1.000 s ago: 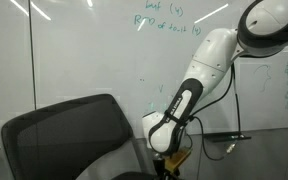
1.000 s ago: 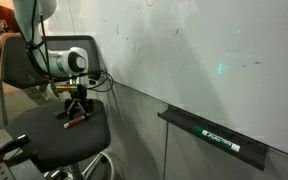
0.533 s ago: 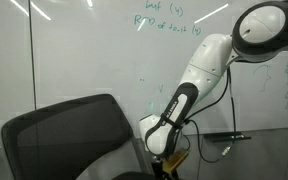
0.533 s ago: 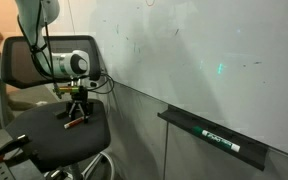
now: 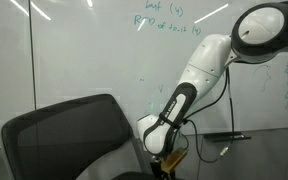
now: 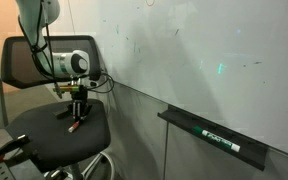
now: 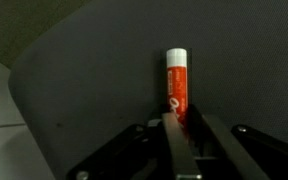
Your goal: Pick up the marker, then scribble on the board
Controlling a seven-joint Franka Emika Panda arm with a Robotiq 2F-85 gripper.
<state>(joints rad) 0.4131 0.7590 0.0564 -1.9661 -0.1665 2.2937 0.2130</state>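
Marker (image 7: pixel 176 82): red, white-capped, lying on chair seat (image 7: pixel 74 110). Fingers (image 7: pixel 172 142), open a second ago, now clenched on it; lifting comes next, board (image 6: pixel 204 50) awaits.

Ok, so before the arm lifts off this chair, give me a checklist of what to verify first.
1. Gripper closed on the slim red marker with the white end: ok, its fingers sit against both sides in the wrist view.
2. Marker clear of the black chair seat: not ok, it lies on the seat.
3. Grip centred along the marker: cannot tell, the gripper hides the near end.
4. Which end writes: cannot tell.
5. Bare area on the glossy white whiteboard beside the chair: ok.
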